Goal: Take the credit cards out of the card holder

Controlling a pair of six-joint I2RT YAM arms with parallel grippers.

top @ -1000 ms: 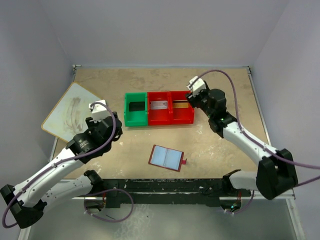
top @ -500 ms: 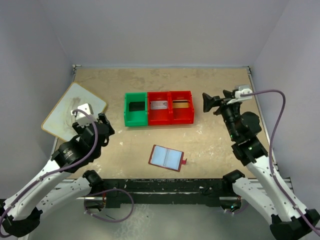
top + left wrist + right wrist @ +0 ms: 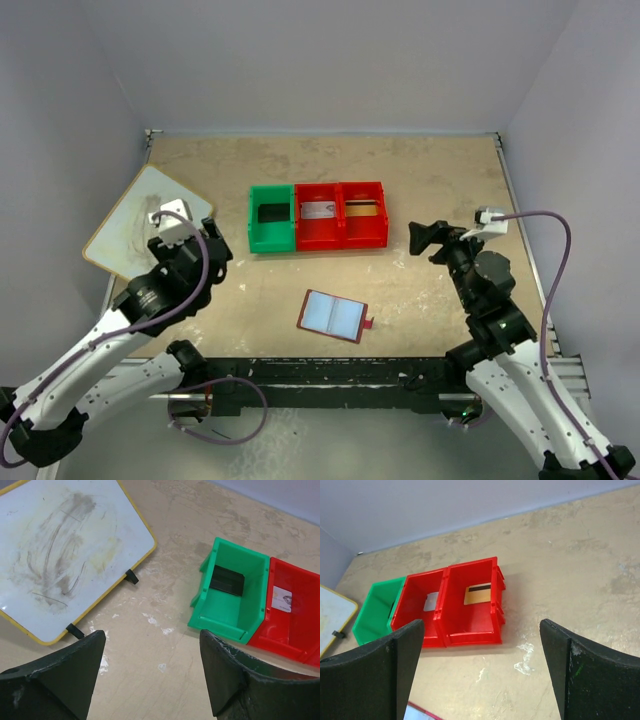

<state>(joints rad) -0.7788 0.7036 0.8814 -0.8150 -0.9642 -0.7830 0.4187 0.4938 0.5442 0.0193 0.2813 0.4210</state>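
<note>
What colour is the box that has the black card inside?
The box is green. The left wrist view shows it best.

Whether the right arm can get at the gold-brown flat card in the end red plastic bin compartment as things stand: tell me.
Probably yes. The right gripper is open and empty, nothing stands between it and the open-topped red compartment, and the gold-brown card lies uncovered. The walls may hinder a flat pick.
</note>
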